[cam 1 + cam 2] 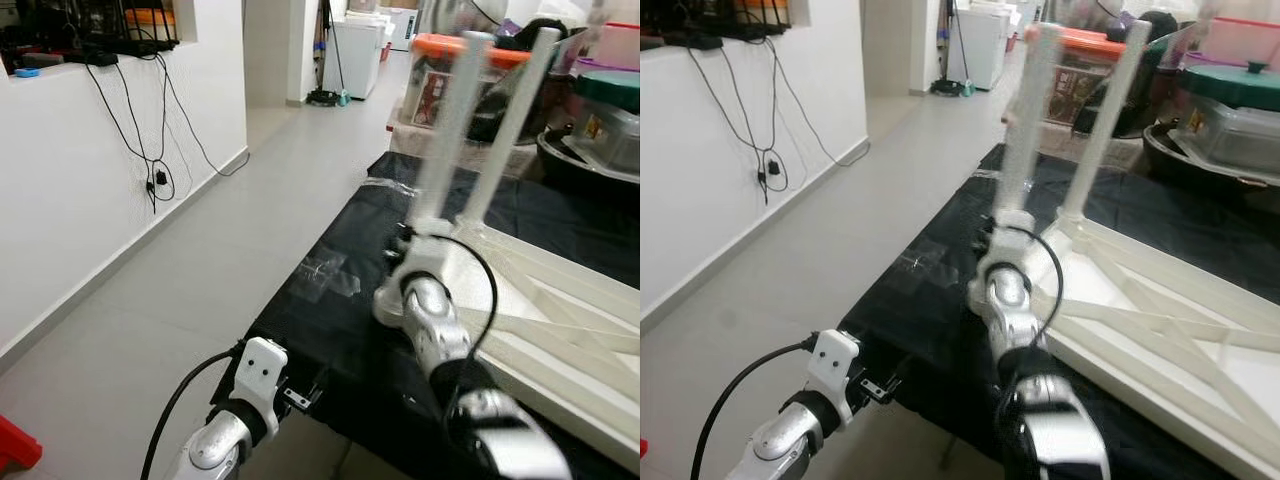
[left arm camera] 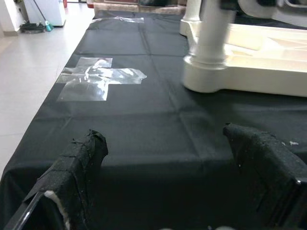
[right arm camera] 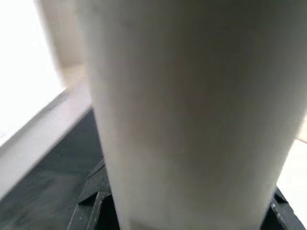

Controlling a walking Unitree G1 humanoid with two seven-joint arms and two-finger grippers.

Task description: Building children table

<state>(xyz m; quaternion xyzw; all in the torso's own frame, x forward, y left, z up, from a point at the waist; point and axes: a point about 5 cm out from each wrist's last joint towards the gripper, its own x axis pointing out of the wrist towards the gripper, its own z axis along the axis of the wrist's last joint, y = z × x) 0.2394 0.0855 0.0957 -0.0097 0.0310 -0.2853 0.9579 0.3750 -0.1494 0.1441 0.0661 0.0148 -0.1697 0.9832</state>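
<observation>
Children table upside down on black-covered counter, two white legs upright at left corners. We see right claw at nearer leg base, grip state unclear. Left claw open above counter edge. No readable writing.

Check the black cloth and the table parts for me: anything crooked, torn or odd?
Only the clear tape patch looks rough: it lies crinkled on the black cloth. The white tabletop lies flat, upside down, both legs upright. The right tool is at the near leg's base.
</observation>
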